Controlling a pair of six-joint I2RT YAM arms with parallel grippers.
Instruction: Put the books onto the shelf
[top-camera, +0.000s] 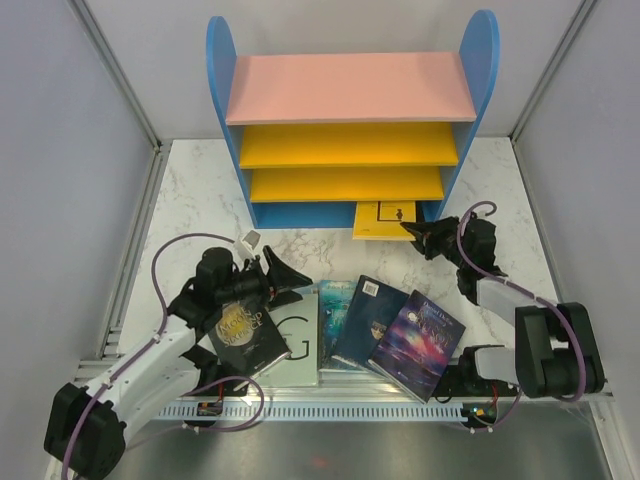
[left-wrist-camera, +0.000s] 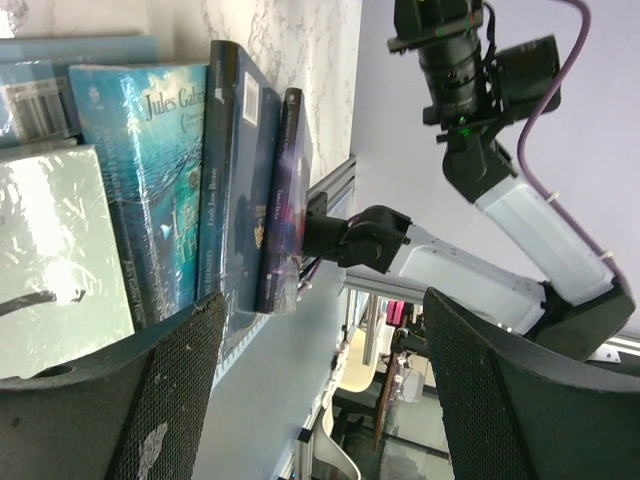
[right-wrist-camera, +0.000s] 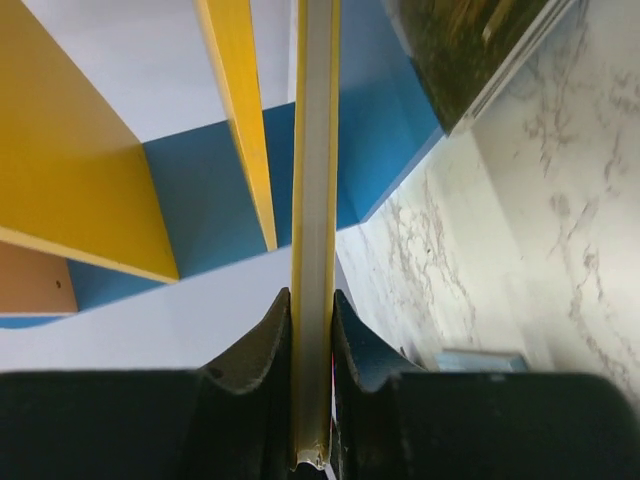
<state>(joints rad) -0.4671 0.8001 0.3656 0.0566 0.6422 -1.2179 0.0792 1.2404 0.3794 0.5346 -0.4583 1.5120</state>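
Yellow book (top-camera: 383, 218) pinched edge-on by right gripper (top-camera: 418, 233), partly inside shelf (top-camera: 222, 60) bottom. Keep level, push straight. Left gripper (top-camera: 288, 280) wide, holding nothing, beside 6 books (top-camera: 365, 320) fronting shelf.

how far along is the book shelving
Nothing looks fully shelved: both yellow-orange boards of the shelf are bare. The right gripper clamps the yellow book at the shelf's base. Six books lie on the table; the left gripper is open near them.
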